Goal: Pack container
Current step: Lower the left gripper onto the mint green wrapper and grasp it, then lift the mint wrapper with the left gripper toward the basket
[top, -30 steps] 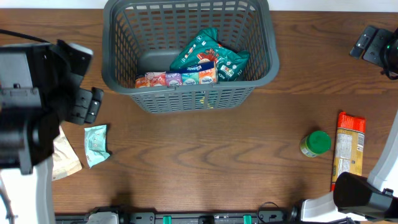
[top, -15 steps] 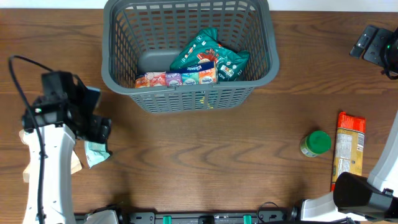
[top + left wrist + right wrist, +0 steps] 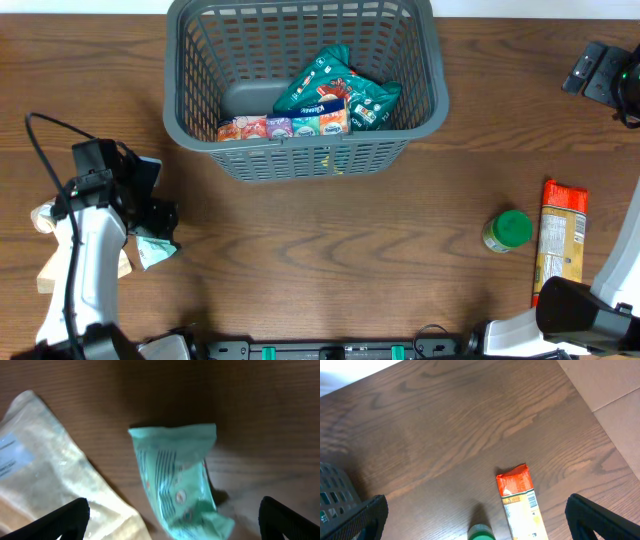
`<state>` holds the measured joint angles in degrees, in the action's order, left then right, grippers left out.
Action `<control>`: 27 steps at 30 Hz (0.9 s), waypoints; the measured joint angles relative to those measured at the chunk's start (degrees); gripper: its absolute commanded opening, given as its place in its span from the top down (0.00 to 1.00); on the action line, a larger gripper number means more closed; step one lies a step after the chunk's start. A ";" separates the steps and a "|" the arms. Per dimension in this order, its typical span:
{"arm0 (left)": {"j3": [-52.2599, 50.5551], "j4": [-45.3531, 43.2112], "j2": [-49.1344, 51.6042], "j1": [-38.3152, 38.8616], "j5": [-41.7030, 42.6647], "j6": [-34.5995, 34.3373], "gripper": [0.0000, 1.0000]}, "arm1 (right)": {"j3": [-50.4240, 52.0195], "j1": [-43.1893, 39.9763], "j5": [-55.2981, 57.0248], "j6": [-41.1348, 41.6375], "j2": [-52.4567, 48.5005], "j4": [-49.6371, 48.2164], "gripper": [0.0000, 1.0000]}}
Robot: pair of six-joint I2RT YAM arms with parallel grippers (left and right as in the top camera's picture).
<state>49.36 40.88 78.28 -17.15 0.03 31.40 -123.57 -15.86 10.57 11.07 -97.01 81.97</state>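
The dark grey lattice basket (image 3: 190,125) stands at the back middle of the table and holds a teal bag (image 3: 335,85) and a row of small colourful packs (image 3: 285,127). My left gripper (image 3: 155,220) is open and hovers just above a small mint-green packet (image 3: 175,487), partly hidden in the overhead view (image 3: 152,250). A pale beige pouch (image 3: 45,475) lies beside the packet. My right gripper (image 3: 605,75) is open and empty, high over the far right; a corner of the basket shows in its wrist view (image 3: 332,497).
A green-lidded jar (image 3: 508,230) stands at the right and also shows in the right wrist view (image 3: 481,533). A long orange and yellow packet (image 3: 560,240) lies beside it, seen too in the right wrist view (image 3: 520,505). The table edge runs past the right side (image 3: 600,407).
My left arm has swung down from high at the left and now sits low over the mint-green packet, covering most of it. The right arm has not moved.
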 measured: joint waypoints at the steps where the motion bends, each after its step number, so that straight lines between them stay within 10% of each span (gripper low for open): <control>1: -0.02 -0.81 1.29 0.00 0.04 0.15 0.07 | 0.00 0.00 0.00 0.00 0.00 0.02 0.01; 14: -0.09 -8.11 15.08 0.00 1.51 0.15 0.11 | 0.00 0.00 0.00 0.00 0.00 0.15 0.01; 27: -0.09 -8.33 16.85 -0.04 4.26 -2.40 0.89 | 0.00 0.00 0.00 0.00 0.00 0.22 0.01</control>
<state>49.28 32.56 95.13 -17.19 4.29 28.99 -123.57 -15.86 10.57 11.07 -97.01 82.19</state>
